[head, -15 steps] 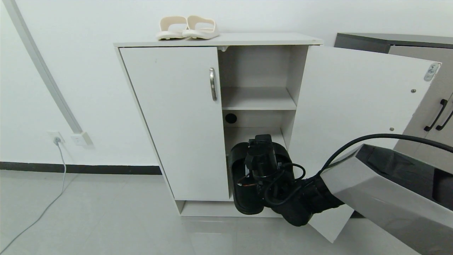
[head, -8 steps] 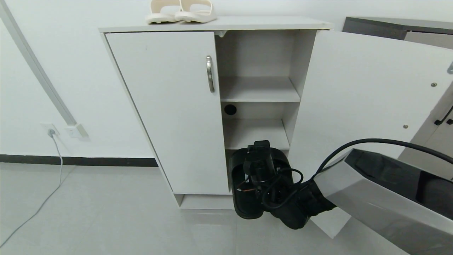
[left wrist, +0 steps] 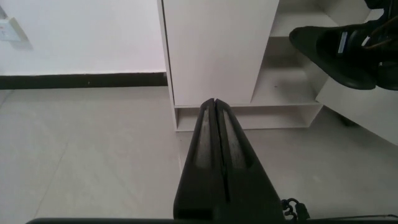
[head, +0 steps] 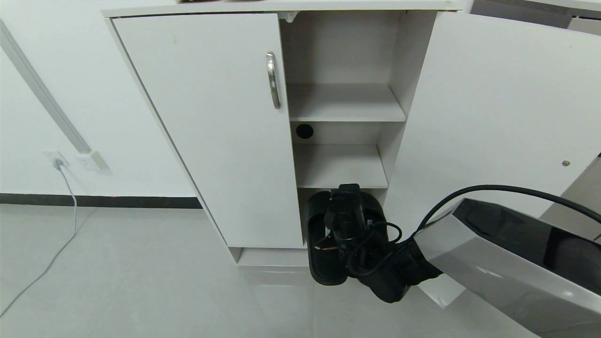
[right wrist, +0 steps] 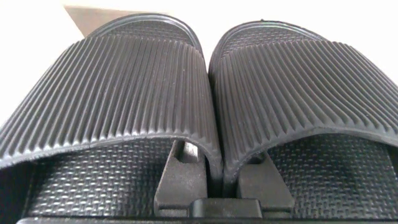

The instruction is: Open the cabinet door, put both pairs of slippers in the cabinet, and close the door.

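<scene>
At the open cabinet [head: 211, 131], by its bottom compartment, the right gripper [right wrist: 214, 180] held the black slippers [head: 321, 253], fingers [right wrist: 183, 180] clamped on their inner straps, one slipper largely hidden behind its wrist, while the left gripper [left wrist: 214, 104] hung with fingers pressed together, empty.

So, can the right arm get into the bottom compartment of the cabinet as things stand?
Probably yes: the right door stands wide open, and the right gripper, shut on the black slippers, is at the bottom compartment.
</scene>
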Robot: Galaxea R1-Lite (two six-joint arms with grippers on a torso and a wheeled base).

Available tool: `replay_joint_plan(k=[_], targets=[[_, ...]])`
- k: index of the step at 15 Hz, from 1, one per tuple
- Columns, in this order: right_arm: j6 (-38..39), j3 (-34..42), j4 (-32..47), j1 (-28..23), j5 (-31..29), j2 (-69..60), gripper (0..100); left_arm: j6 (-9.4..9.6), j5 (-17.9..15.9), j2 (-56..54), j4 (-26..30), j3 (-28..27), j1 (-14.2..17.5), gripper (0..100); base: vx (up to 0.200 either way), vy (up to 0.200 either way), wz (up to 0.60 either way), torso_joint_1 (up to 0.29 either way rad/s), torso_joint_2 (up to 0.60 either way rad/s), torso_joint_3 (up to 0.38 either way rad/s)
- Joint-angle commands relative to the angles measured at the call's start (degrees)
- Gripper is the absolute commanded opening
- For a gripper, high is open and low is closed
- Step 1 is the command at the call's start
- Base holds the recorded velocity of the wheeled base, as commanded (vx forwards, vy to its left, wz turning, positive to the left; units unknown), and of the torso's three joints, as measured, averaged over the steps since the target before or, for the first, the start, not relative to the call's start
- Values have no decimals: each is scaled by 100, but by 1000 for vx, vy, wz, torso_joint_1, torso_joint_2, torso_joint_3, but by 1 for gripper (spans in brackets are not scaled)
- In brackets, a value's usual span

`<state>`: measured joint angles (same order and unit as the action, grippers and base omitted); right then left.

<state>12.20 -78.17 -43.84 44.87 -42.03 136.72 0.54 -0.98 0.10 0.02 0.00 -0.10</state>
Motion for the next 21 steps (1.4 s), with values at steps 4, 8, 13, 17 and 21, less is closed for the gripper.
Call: replay_joint_plan(k=[4,8,13,17,21], targets=[[-306,82,-986,-102,-7,303,0,-10,1,-1,-2,0,1,0,0,0,0,0,0,0],[-438,82,-1153,-163,-15,338,0,-10,1,-1,-2,0,1,0,0,0,0,0,0,0],[-614,100,-1153,-190,-33,303,0,-1,1,8,-2,0,1,0,0,0,0,0,0,0],[-631,91,-1153,-190,-42,303,0,8,1,8,-2,0,1,0,200,0,0,-4,0,4],[-667,82,-1153,-190,-59,268,0,8,1,8,-2,0,1,0,200,0,0,8,2,-2]])
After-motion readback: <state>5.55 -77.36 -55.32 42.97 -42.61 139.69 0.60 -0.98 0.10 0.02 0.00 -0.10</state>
